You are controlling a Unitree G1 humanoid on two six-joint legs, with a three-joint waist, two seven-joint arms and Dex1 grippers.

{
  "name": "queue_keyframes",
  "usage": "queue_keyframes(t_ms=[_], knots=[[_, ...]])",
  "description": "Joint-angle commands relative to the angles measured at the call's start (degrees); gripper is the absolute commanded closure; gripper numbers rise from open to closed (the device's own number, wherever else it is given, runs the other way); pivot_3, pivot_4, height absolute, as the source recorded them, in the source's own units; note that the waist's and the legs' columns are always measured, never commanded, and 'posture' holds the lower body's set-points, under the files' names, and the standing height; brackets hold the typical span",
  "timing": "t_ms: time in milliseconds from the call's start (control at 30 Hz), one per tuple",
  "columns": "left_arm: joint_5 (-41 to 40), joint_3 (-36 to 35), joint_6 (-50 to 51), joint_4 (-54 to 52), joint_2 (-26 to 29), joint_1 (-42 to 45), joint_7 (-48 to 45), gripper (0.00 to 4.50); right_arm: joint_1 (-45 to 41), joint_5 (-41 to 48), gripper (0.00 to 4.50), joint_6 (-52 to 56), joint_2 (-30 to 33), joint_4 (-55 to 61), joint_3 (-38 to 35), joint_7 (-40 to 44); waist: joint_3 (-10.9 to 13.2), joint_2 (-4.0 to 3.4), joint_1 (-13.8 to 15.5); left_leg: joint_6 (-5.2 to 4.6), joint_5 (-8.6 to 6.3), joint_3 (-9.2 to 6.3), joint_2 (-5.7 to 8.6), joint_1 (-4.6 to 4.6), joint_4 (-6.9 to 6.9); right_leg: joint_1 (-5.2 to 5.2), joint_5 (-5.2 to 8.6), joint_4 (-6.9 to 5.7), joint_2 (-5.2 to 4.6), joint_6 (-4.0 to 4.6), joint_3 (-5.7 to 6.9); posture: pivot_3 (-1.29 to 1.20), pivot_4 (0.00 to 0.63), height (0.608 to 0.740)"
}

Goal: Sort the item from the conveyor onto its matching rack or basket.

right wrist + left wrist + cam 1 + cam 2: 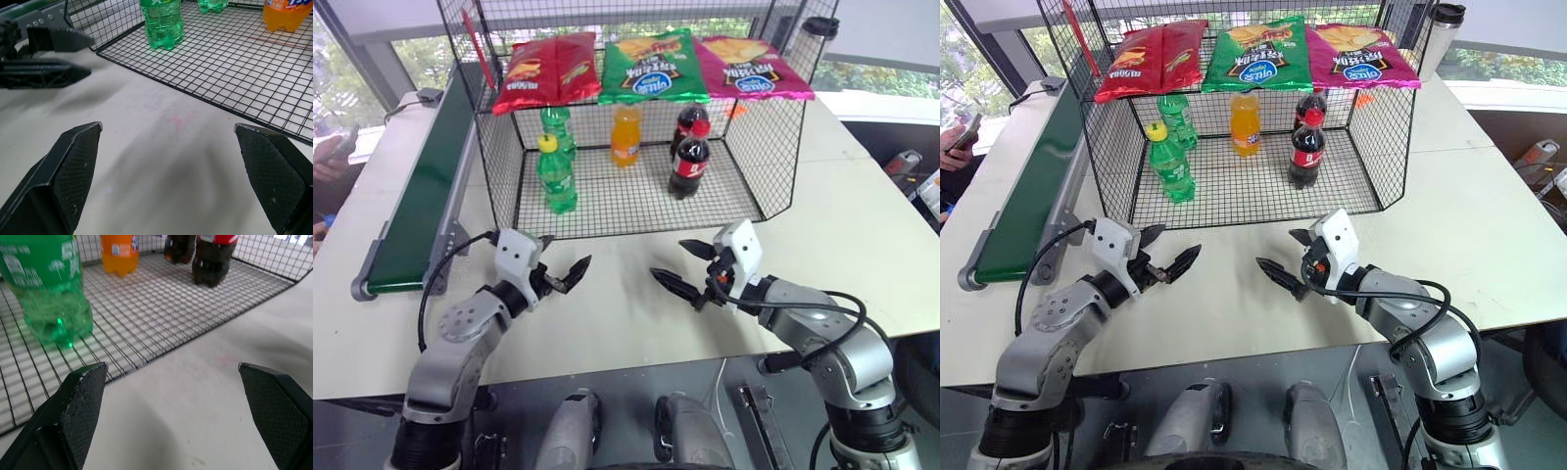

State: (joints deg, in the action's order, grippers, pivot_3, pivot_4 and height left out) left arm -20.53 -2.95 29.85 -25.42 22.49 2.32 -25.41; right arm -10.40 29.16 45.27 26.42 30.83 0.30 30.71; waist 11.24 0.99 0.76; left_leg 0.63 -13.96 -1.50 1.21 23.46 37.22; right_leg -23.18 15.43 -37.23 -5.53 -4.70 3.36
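Two grippers hover over the white table (862, 245): left gripper (560, 268) and right gripper (687, 266), fingers spread wide, holding nothing. Left wrist view: the basket (161, 313) floor carries an orange bottle (119, 253); its cap is cropped. Right wrist view: both jaws gape over bare table.

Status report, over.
Left gripper and right gripper open, empty, over table. Conveyor bare where visible; no blue-capped orange soda in sight. Basket front unobstructed.
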Motion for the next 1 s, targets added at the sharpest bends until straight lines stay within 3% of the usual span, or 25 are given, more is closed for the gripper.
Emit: queue_keyframes(t_ms=[33,1000], knots=[[0.3,-0.2,-1.3,-2.4,0.4,0.0,0.0,0.0,-0.8,0.6,0.01,-0.8,0.6,2.0,-0.1,0.3,0.0,0.0,0.0,0.0,0.0,0.0,0.0,0.0,0.0,0.0,0.0,0.0,0.0,0.0,0.0,0.0,0.15,0.739],[1.0,-0.2,-0.6,-1.9,1.2,-0.5,0.5,0.0,2.6,-2.1,0.01,-4.7,2.3,0.8,2.0,1.6,0.0,0.0,0.0,0.0,0.0,0.0,-0.01,0.0,0.0,0.01,0.0,0.02,0.0,0.0,0.0,0.0,0.15,0.739]])
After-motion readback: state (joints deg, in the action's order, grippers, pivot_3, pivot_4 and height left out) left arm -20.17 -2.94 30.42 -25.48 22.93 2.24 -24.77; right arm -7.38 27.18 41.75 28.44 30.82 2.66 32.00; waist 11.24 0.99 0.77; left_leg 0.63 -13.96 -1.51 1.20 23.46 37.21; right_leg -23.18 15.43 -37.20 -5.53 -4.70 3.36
